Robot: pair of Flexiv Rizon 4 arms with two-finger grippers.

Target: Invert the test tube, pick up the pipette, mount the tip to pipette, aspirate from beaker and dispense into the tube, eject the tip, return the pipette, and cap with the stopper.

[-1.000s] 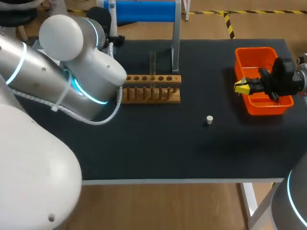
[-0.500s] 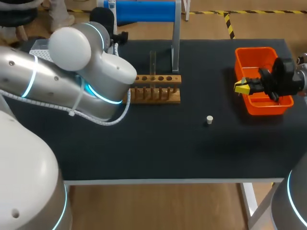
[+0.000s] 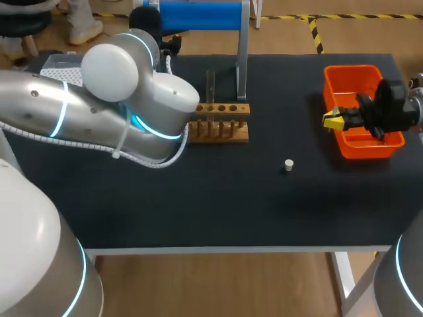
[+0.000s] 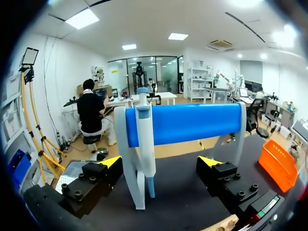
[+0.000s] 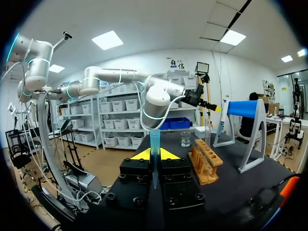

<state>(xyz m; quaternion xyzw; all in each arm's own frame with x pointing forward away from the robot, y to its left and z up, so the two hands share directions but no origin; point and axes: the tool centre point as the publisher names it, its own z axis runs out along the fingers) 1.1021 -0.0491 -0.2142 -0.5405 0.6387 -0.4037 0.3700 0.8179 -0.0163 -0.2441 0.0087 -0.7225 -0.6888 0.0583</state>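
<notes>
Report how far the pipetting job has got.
Early. Test tube stands in the rack; right gripper holds the tip. Left gripper, open, faces the pipette on its stand. Mounting, aspirating, dispensing, ejecting remain; stopper lies on the table.

Site condition: laboratory room around a dark work surface (image 3: 218, 198)

The surface was matt black with a pale front edge and a white leg (image 3: 344, 277). The floor (image 3: 218, 284) was wood-toned, marked with yellow-and-black hazard tape (image 3: 316, 33). Walls (image 4: 62, 62) were white. Lighting came from rectangular ceiling light panels (image 4: 83, 18), all lit. A glass partition (image 4: 159, 72) closed the far end. White shelving (image 5: 115, 120) carried rows of pale bins.
</notes>
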